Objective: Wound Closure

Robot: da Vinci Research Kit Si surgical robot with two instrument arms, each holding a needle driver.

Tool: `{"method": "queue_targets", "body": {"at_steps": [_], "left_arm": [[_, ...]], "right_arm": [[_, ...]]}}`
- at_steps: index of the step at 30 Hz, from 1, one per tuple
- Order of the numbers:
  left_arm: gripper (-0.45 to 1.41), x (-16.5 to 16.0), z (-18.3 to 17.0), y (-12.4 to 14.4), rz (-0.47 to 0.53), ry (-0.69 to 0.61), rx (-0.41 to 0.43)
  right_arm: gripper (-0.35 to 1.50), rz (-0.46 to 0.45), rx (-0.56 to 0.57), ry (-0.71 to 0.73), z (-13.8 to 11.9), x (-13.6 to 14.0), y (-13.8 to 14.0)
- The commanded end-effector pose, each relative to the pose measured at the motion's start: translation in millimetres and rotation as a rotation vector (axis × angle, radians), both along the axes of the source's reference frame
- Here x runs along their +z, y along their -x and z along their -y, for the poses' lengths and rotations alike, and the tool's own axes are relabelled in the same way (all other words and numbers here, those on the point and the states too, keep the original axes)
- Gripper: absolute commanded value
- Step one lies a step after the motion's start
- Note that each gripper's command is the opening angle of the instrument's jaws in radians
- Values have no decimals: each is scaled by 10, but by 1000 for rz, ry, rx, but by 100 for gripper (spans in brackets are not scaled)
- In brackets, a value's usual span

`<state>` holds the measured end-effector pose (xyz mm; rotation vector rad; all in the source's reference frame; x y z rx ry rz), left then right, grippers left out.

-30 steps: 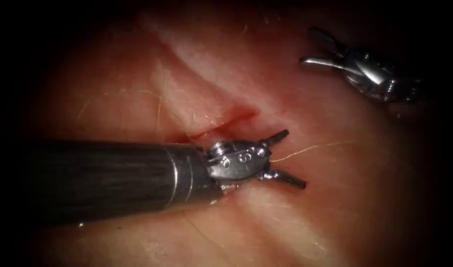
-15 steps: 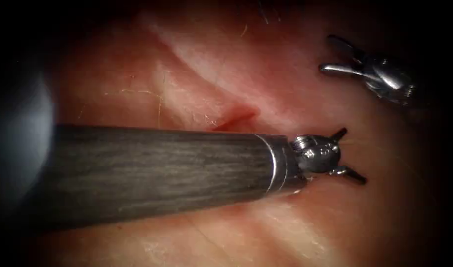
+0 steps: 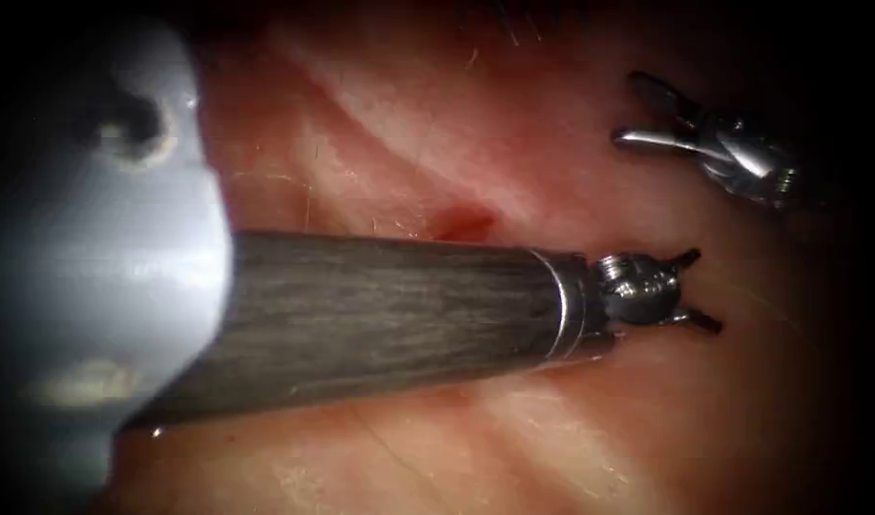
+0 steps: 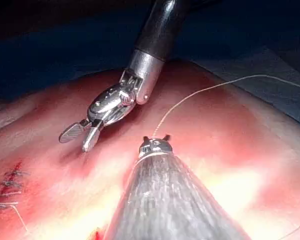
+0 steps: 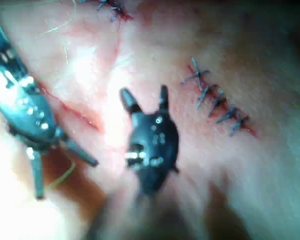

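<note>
Tissue (image 3: 437, 114): pale pink, moist, with lighter bands running diagonally. The cut (image 3: 461, 224) is a short red slit, partly hidden behind the left tool's shaft (image 3: 380, 319); its visible end lies just above the shaft. Red fluid tints the cut's margins. Fine pale thread (image 4: 200, 95) runs across the tissue from close to the left tool's tip toward the far edge in the left wrist view; whether the jaws touch it cannot be told. Needle not located in these views. Older stitched lines (image 5: 217, 102) sit on the tissue, well apart from the tools.

Room: bare tissue between the two tools and to the right of the cut.

Left tool (image 3: 695, 291): shaft lies nearly level across the cut, tip to the right of it, jaws apart, holding nothing.

Right tool (image 3: 647, 114): upper right, well apart from the cut, pointing left, jaws spread, holding nothing.
</note>
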<state>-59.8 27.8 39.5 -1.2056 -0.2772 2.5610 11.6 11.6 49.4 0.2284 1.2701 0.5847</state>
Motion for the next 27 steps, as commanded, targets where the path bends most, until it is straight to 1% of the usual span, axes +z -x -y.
{"method": "queue_targets", "body": {"at_steps": [1,3,8,9,11,14,15,16,17,18,19,20,21,22,23,25,26,27], "left_arm": [[-45,3,-4,4,13,11,17],[-45,3,-4,2,15,9,22],[-45,-22,-2,-16,102,47,5],[-45,-38,1,-29,144,62,-3],[-45,-53,6,-43,192,70,-10],[-45,-81,10,-70,315,75,-8],[-45,-102,12,-90,389,80,-3],[-45,-110,14,-99,414,80,3],[-45,-126,19,-117,464,81,13],[-45,-126,19,-117,464,81,13],[-45,-137,23,-131,498,81,20],[-45,-140,25,-137,512,82,23],[-45,-142,27,-145,531,95,32],[-45,-142,27,-145,531,95,32],[-45,-142,29,-149,547,106,44],[-45,-129,35,-166,601,123,108],[-45,-118,40,-175,627,130,140],[-45,-114,42,-179,636,138,154]], "right_arm": [[125,-3,0,2,-4,3,-9],[125,-3,0,2,-4,3,-9],[125,-4,-2,3,-2,2,-5],[125,-5,-4,4,-1,3,-3],[125,-2,-6,7,3,4,-3],[123,-38,-55,7,13,7,-6],[123,-59,-114,4,24,9,-9],[123,-60,-142,1,30,10,-10],[123,-61,-219,23,45,11,-13],[123,-61,-219,23,45,11,-13],[126,-68,-287,72,57,9,-15],[128,-74,-312,94,61,8,-16],[128,-80,-338,123,65,5,-17],[128,-80,-338,123,65,5,-17],[125,-93,-371,182,71,1,-18],[109,-140,-478,315,90,-20,-23],[106,-160,-530,357,103,-33,-30],[106,-175,-545,379,111,-40,-34]]}}
